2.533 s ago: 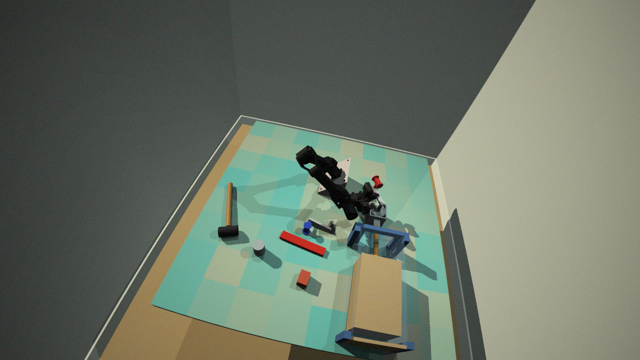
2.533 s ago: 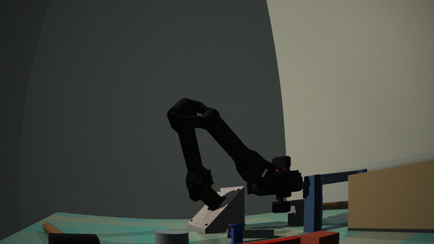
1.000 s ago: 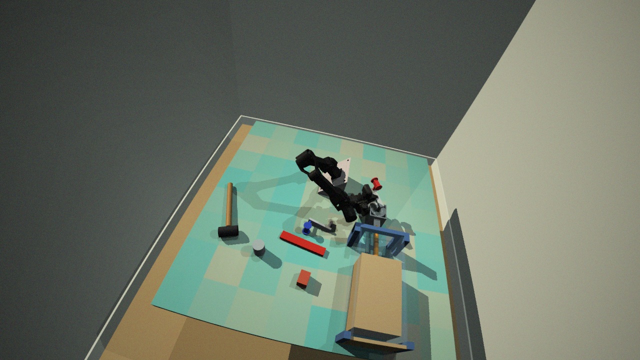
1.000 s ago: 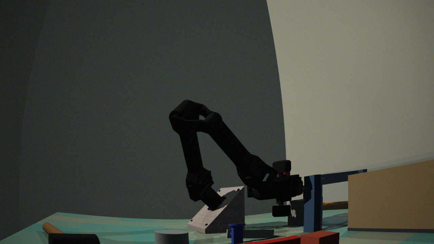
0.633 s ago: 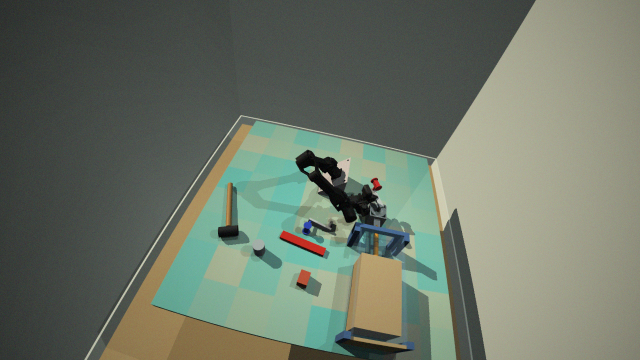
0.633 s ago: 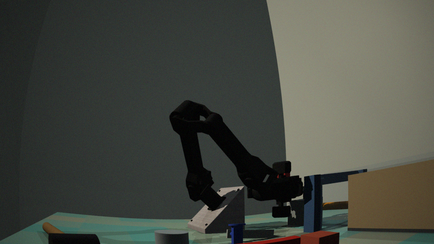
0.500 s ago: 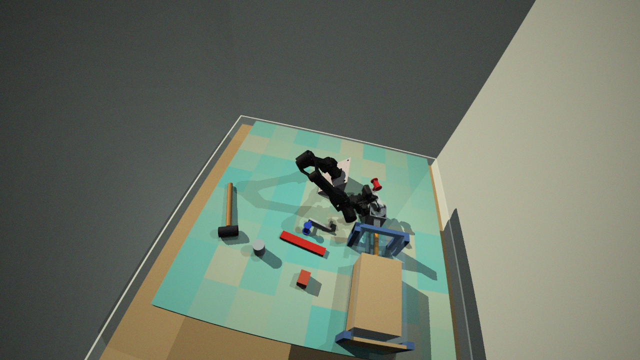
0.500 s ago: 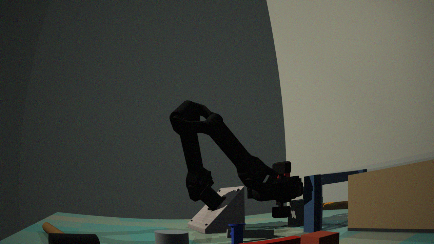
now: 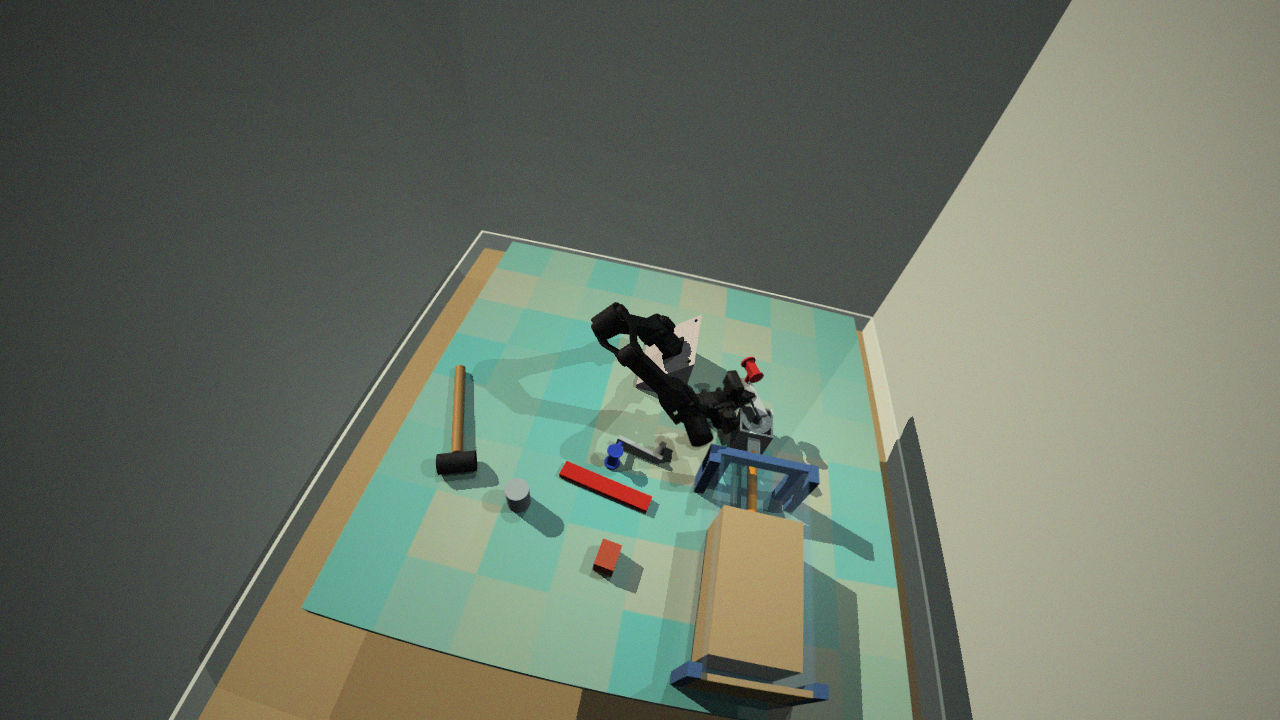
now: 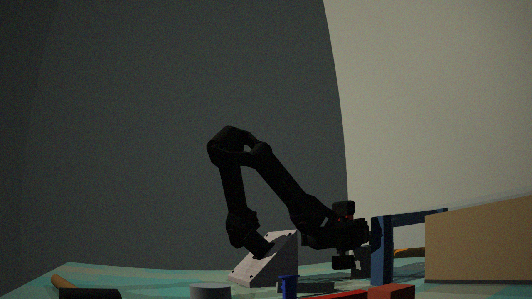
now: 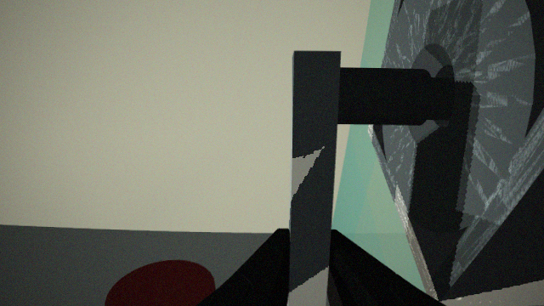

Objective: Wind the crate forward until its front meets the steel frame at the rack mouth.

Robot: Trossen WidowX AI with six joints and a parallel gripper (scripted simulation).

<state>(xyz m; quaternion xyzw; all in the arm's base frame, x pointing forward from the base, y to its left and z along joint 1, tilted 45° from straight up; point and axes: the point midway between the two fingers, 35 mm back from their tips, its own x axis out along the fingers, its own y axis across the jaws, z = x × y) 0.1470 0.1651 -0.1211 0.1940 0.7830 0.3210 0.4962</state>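
My gripper (image 9: 742, 402) (image 11: 306, 240) is shut on the dark flat bar of the winch handle (image 11: 314, 102). The handle's red knob (image 9: 751, 368) (image 11: 161, 284) is to one side. Its square key points at the round hole of the grey winch (image 9: 750, 435) (image 10: 360, 260) (image 11: 510, 102). In the wrist view the key's tip overlaps the hole; I cannot tell whether it is inside. The tan crate (image 9: 756, 591) (image 10: 479, 238) sits flat, with a gap between its front and the blue steel frame (image 9: 765, 460) (image 10: 381, 256). An orange strap (image 9: 751, 490) (image 10: 405, 253) spans that gap.
A similar grey bar (image 9: 642, 450) (image 10: 314, 287) with a blue knob (image 9: 614, 455) (image 10: 289, 288) lies left of the frame. Also on the bench are a red bar (image 9: 605, 486), a red block (image 9: 607, 556), a grey cylinder (image 9: 517, 495) and a mallet (image 9: 457, 462).
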